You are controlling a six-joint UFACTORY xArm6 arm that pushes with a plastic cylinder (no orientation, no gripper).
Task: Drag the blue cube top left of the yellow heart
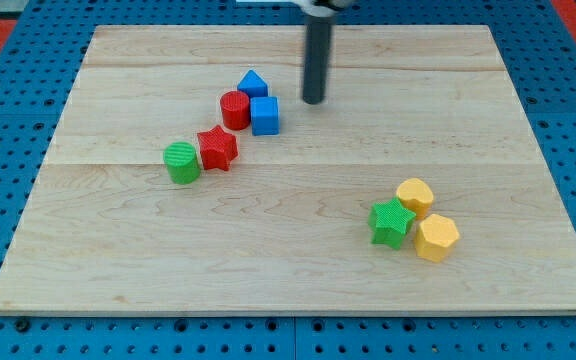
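The blue cube point(265, 115) sits left of the board's middle, touching a red cylinder point(234, 109) on its left. A second blue block point(253, 83), house-shaped, lies just above them. The yellow heart point(414, 194) lies at the lower right, next to a green star point(392, 222) and a yellow hexagon point(436, 237). My tip point(313, 101) is in motion a short way to the right of the blue cube and slightly above it, apart from it.
A red star point(217, 148) and a green cylinder point(181, 162) lie below left of the blue cube. The wooden board point(298, 280) ends at a blue pegboard surround on all sides.
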